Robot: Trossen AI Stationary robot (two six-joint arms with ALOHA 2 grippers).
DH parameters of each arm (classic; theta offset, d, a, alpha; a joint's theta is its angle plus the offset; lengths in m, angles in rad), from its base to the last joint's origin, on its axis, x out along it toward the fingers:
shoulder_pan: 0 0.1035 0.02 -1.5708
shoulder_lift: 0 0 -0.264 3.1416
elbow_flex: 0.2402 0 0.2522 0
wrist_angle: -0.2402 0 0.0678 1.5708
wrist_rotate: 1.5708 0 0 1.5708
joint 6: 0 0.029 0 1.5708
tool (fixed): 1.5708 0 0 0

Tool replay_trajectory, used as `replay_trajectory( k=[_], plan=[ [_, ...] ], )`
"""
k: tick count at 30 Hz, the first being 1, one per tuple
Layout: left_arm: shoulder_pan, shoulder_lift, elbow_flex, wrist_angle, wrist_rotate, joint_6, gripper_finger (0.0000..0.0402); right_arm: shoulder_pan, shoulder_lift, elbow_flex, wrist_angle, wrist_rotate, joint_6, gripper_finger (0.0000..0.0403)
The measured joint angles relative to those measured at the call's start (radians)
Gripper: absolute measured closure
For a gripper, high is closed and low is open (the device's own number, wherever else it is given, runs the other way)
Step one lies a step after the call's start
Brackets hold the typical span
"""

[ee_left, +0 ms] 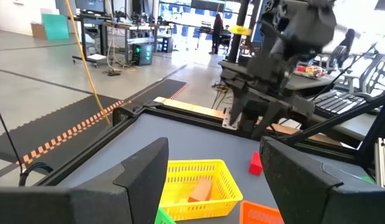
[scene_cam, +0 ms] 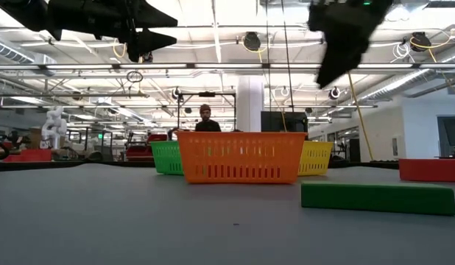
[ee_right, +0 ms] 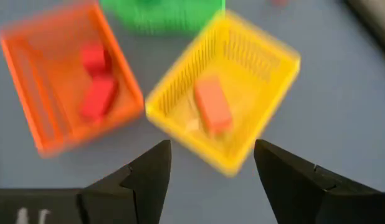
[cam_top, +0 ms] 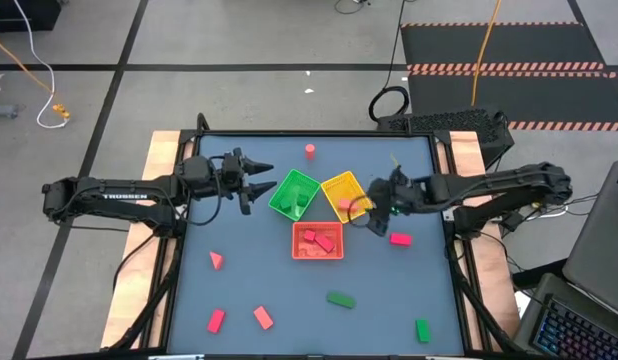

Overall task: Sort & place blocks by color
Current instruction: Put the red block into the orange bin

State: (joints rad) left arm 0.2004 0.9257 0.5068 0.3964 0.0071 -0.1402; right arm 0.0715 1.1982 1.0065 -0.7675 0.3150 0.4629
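Note:
Three mesh trays sit together mid-table: green (cam_top: 294, 193), yellow (cam_top: 341, 188) and orange-red (cam_top: 318, 241). A salmon block (ee_right: 212, 112) lies in the yellow tray, and two red blocks (ee_right: 96, 87) lie in the orange-red tray. Loose on the table are a red cylinder (cam_top: 310, 151), a red block (cam_top: 399, 238), a pink wedge (cam_top: 216, 260), a red block (cam_top: 216, 320), a salmon block (cam_top: 263, 318) and two green blocks (cam_top: 340, 298) (cam_top: 422, 329). My right gripper (ee_right: 211, 168) hangs open above the yellow tray's right edge. My left gripper (cam_top: 254, 180) is open, raised left of the green tray.
The right arm (ee_left: 286, 37) stands across the table from the left wrist camera. The near half of the table holds only scattered blocks, with a long green block (scene_cam: 378, 197) closest to the low camera. Wooden rails border the table (cam_top: 169, 150). A person (scene_cam: 205, 118) stands far behind.

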Motion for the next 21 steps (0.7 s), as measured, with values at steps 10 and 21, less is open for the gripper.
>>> replay_trajectory(
  k=[10, 21],
  plan=[
    [0.000, 0.000, 0.000, 0.005, 0.000, -0.001, 0.0149, 0.130, 0.098, -0.040, -0.316, -0.009, 0.201, 0.0178],
    [0.000, 0.000, 0.000, -0.003, 0.000, 0.003, 0.0149, 0.204, 0.114, -0.151, -0.311, -0.137, 0.192, 0.0127]
  ],
)
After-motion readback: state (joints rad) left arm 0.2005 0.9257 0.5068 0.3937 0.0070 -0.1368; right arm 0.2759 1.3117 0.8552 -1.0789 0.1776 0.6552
